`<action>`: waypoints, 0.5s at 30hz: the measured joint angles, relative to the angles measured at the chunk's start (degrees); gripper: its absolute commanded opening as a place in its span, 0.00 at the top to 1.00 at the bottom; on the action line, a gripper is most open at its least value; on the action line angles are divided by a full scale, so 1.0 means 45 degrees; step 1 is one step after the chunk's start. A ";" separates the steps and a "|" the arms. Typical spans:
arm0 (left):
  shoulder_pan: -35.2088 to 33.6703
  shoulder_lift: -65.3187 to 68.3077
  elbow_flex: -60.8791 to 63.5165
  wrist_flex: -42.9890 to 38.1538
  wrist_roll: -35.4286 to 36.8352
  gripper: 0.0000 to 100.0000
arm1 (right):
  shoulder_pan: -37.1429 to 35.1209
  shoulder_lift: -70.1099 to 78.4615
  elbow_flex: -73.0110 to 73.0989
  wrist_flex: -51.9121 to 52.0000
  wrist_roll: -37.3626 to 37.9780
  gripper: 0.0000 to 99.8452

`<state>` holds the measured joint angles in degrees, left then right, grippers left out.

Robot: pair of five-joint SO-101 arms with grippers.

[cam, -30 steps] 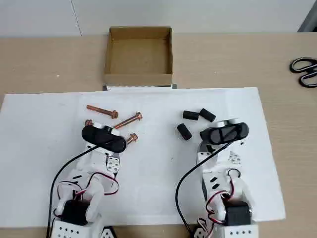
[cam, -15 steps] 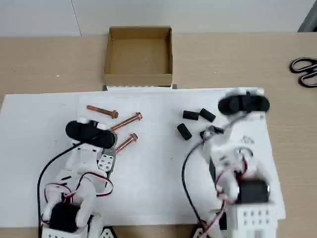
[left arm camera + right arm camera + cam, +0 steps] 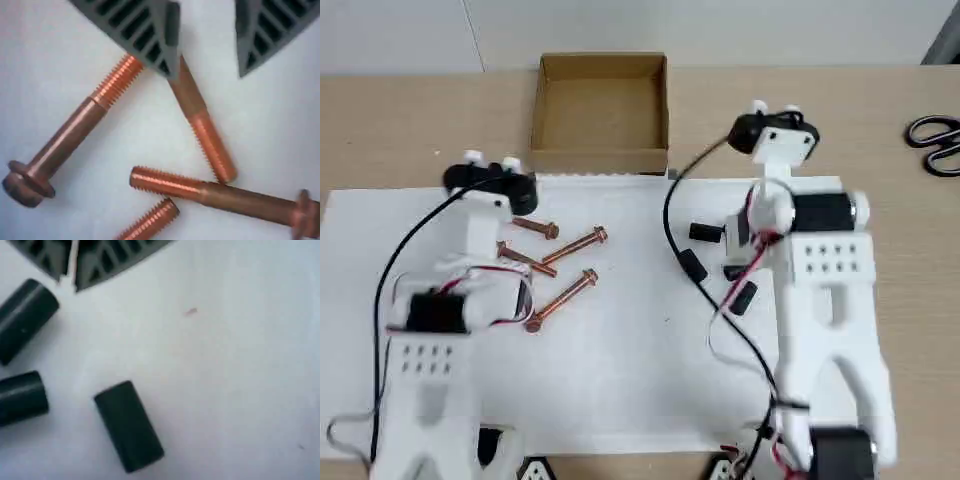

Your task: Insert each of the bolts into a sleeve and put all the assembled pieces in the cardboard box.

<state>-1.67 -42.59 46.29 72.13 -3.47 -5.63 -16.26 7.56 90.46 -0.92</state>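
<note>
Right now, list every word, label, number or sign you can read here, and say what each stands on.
None can be read. The cardboard box, copper bolts, black sleeves, white sheet and scissors all look plain; the speck on the sheet in the right wrist view is no letter.

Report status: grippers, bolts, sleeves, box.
Left gripper open above bolts. Right gripper shut, empty, near sleeves. No bolt sleeved yet; nothing in cardboard box. Scissors lie far from the work.
</note>
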 measured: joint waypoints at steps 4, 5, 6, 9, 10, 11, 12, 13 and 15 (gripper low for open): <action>0.0391 0.1504 0.0352 -0.1016 -0.0039 0.92 | 0.0039 0.1407 -0.0977 0.0918 0.2930 1.00; 0.0469 0.1758 0.0547 -0.1289 -0.0039 0.92 | 0.0020 0.1582 -0.1035 0.0996 0.3731 1.00; 0.0527 0.1954 0.0742 -0.1524 -0.0039 0.92 | 0.0000 0.1700 -0.1094 0.1016 0.4474 1.00; 0.0567 0.2168 0.1387 -0.2305 -0.0039 0.92 | 0.0000 0.1797 -0.1133 0.0762 0.6095 0.97; 0.0567 0.2168 0.1602 -0.2598 -0.0039 0.92 | 0.0000 0.1797 -0.1133 0.0586 0.6525 0.95; 0.0567 0.2168 0.1875 -0.2930 -0.0039 0.92 | 0.0000 0.1797 -0.1133 0.0352 0.6857 0.92; 0.0567 0.2168 0.2149 -0.3263 -0.0039 0.92 | 0.0000 0.1797 -0.1133 0.0156 0.7150 0.90; 0.0567 0.2168 0.2442 -0.3595 -0.0039 0.92 | 0.0000 0.1836 -0.1133 -0.0020 0.7385 0.89; 0.0567 0.2168 0.3009 -0.4278 -0.0039 0.92 | 0.0000 0.2032 -0.1153 -0.0234 0.7775 0.89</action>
<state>0.88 -32.84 59.82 52.88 -3.65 -5.63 -7.12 2.37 89.41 34.07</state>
